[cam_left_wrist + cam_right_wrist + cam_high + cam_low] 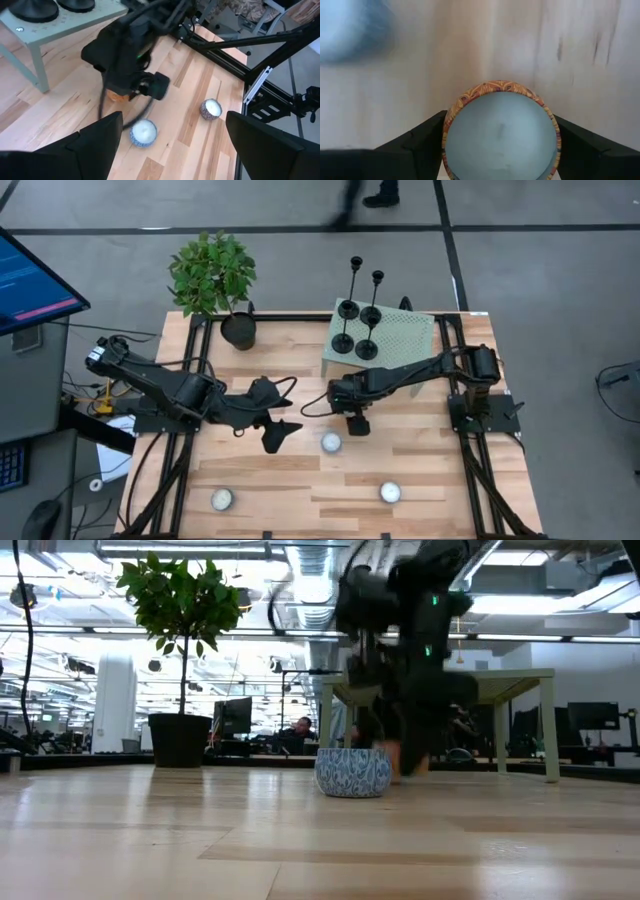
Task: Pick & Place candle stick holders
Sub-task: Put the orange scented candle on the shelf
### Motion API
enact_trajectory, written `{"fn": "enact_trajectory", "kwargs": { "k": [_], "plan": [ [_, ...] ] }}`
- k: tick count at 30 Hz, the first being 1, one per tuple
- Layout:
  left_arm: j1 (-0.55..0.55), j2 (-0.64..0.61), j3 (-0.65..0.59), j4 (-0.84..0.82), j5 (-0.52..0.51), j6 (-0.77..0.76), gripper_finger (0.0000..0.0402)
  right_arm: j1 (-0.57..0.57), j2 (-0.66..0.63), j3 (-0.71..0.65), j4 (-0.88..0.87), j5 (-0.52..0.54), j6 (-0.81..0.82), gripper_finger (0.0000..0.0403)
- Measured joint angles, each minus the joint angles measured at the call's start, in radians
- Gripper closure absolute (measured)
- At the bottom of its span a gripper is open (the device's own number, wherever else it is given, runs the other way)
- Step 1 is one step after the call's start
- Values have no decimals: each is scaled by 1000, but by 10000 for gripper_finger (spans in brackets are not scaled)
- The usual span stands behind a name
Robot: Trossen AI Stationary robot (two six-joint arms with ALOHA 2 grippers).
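Note:
Several black candle stick holders (358,315) stand by their disc bases on a small pale green table (400,330) at the far side; two of the bases (35,10) show in the left wrist view. My right gripper (357,423) points down, holding an orange-patterned tealight (501,135) just above the wooden table, one finger on either side of it. My left gripper (175,150) hangs open above the table's left half (270,430), with nothing between its fingers. My right gripper comes from above, pointing down, with its two fingers (422,137) close against opposite sides of the orange tealight's round wall (449,120). They hold it. The tealight is upright, just off the table.
A blue-patterned tealight (331,442) stands just nearer than the right gripper. Two more tealights (221,499) (390,492) stand near the front edge. A potted plant (238,330) is at the far left. Black frame rails (470,470) run along both sides.

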Motion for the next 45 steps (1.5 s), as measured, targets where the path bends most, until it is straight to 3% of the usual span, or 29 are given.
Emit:
{"fn": "enact_trajectory", "kwargs": {
  "k": [5, 13, 20, 26, 32, 39, 45],
  "plan": [
    [0, 0, 0, -3, 0, 0, 46, 27, -108, 24, -55, -6, 25, 122],
    [0, 0, 1, -6, 17, 0, 46, 73, -370, 25, -326, -6, 134, 122],
    [0, 0, 1, -6, 17, 0, 46, 7, -532, 25, -494, 2, 201, 122],
    [0, 0, 1, -5, 16, -3, 46, -126, -633, 25, -601, 97, 162, 122],
    [0, 0, 1, -2, 2, -3, 46, -348, -690, 26, -609, 124, 38, 122],
    [0, 0, 1, -2, -8, -5, 46, -606, -605, 26, -493, 54, -150, 122],
    [0, 0, 1, -2, -12, -27, 46, -729, -487, 110, -475, 47, -265, 122]
  ]
}}
